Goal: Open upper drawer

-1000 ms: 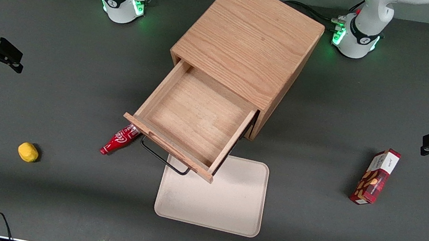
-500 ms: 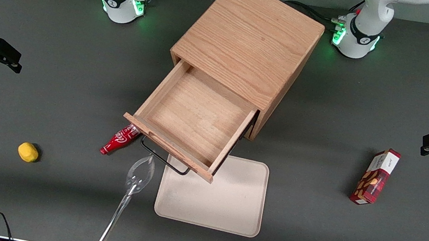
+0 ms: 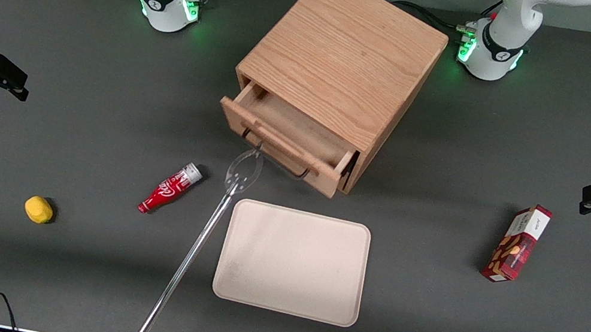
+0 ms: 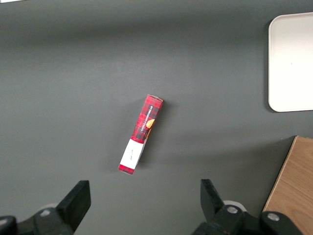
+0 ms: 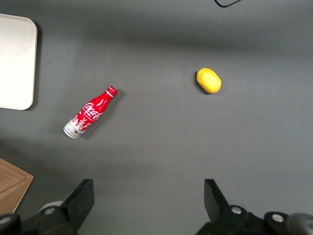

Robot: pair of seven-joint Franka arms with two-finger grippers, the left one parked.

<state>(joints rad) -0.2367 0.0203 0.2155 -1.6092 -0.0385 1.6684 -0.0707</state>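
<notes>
Fingers of your right gripper: spread wide, holding nothing, above the working arm's end of the dark grey counter. Light oak upper drawer with black wire handle: upper centre of frame, pulled slightly out of the small wooden cabinet.

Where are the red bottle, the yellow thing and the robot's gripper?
Bottle (image 3: 169, 192), front view, its red middle.
Yellow thing (image 3: 38, 209), front view, its middle.
Gripper (image 5: 149, 208), right wrist view, between its open fingers, toward the working arm's end.
</notes>
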